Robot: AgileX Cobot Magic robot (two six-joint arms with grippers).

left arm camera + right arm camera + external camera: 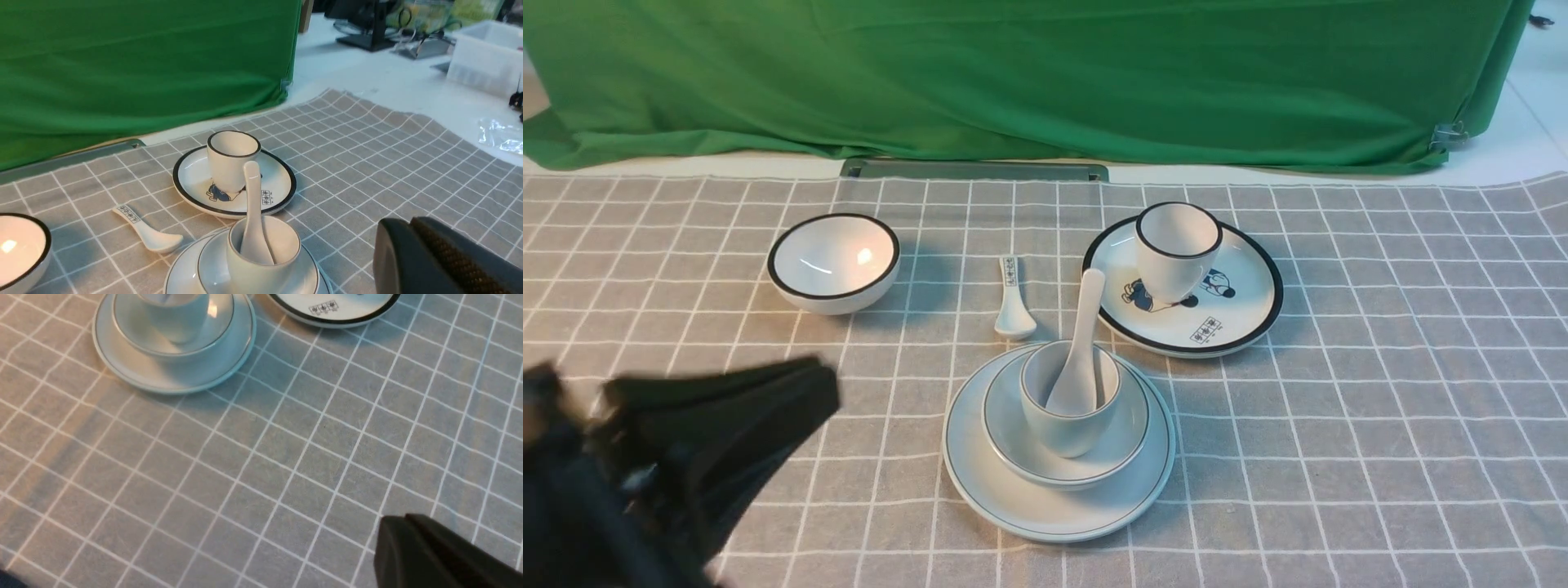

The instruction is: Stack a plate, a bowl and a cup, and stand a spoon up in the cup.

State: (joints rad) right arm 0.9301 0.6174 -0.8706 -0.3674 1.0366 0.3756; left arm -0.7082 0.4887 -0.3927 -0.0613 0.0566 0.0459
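Black left claw pressed together, empty, clear of the plate, right claw also closed, empty

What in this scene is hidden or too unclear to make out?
- Front view: the left gripper is a dark blur, cut off by the corner.
- Front view: the black-rimmed cup covers part of the cartoon plate print.
- Right wrist view: the right gripper is cut off by the frame edge.

Small spoon, printed plate close behind plate.

Left pincer and right pincer each hover high, jaws pressed fully together.
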